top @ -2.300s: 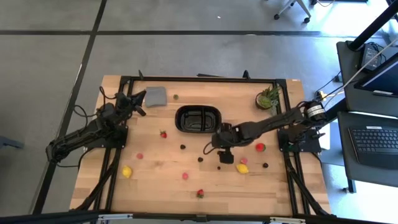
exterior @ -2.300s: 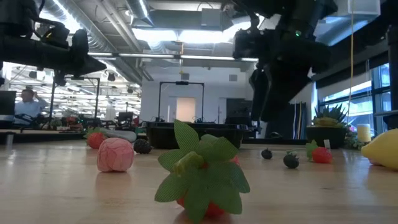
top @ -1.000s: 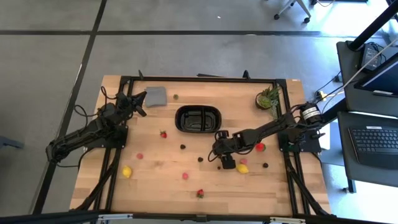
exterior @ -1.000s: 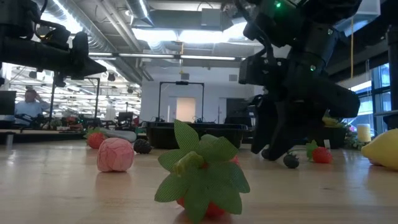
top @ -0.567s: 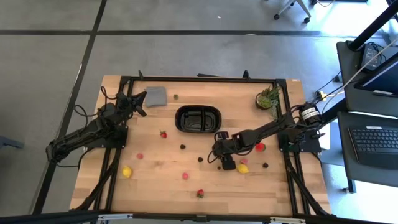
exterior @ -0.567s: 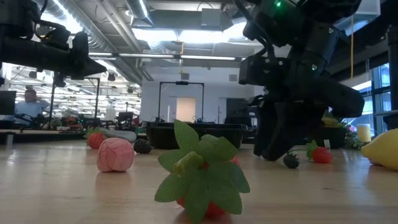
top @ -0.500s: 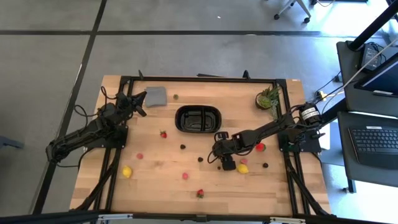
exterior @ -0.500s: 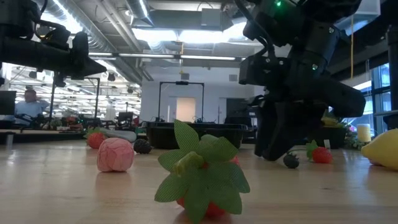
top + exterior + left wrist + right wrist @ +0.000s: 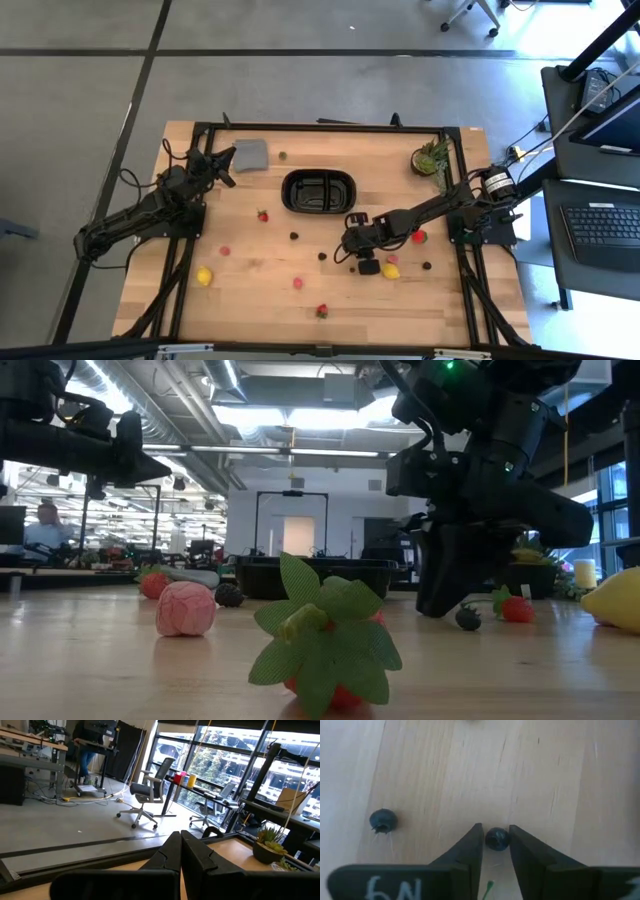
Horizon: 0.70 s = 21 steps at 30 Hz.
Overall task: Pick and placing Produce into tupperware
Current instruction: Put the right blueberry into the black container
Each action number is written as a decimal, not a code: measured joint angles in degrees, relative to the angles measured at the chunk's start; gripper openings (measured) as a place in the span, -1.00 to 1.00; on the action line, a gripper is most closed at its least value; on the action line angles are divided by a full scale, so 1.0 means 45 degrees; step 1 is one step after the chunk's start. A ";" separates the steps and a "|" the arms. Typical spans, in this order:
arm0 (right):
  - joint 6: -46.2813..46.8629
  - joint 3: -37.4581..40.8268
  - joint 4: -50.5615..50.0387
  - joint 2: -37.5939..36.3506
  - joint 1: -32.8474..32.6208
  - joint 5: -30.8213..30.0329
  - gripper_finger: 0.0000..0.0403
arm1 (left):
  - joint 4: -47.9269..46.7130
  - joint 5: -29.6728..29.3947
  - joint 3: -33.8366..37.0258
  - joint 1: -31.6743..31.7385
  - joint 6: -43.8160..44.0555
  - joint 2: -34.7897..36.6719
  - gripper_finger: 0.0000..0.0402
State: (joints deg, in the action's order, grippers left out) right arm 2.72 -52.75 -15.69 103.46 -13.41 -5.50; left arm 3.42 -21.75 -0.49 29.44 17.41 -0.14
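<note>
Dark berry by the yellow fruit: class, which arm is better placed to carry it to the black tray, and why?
Right. The right gripper already brackets the berry near the tray; the left gripper waits shut at the table's far left.

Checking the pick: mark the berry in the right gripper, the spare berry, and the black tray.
held dark berry [image 9: 497,839]: right wrist view, centre of its round body.
loose dark berry [image 9: 383,819]: right wrist view, centre.
black tray [image 9: 320,175]: high view, far rim.

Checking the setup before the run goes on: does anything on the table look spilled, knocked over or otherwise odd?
Nothing stands out. The black tray sits flat and empty, toy fruits lie loose on the wooden table, and the potted plant stands upright. The right gripper is closing on a dark berry.
</note>
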 joint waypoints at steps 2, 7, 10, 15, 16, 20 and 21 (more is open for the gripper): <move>0.0015 0.0005 -0.0013 -0.0005 0.0000 -0.0033 -0.60 | 0.0000 -0.0002 0.0000 0.0002 0.0000 0.0000 -1.00; 0.0277 -0.0205 -0.0316 -0.0083 0.0016 -0.0127 -0.73 | 0.0000 0.0002 0.0000 -0.0002 0.0002 0.0000 -1.00; 0.0101 -0.0817 -0.1375 -0.0039 0.0190 -0.0310 -0.74 | 0.0000 -0.0001 0.0000 0.0003 0.0000 0.0000 -1.00; -0.0688 -0.2310 -0.2779 -0.0039 0.0840 -0.0735 -0.74 | 0.0001 -0.0003 0.0000 0.0001 0.0003 0.0000 -1.00; -0.0847 -0.2626 -0.3135 -0.0039 0.1005 -0.0764 -0.74 | 0.0000 -0.0003 0.0000 0.0000 0.0005 0.0000 -1.00; -0.1306 -0.3974 -0.3399 -0.0063 0.1761 -0.0883 -0.75 | 0.0000 -0.0002 0.0000 0.0000 0.0002 0.0000 -1.00; -0.1367 -0.4275 -0.3412 -0.0073 0.2005 -0.0892 -0.75 | 0.0002 0.0001 0.0000 0.0000 0.0004 0.0000 -1.00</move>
State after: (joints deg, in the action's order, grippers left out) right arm -3.43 -71.99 -31.04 103.13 -4.39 -9.52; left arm 3.43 -21.74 -0.49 29.44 17.43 -0.14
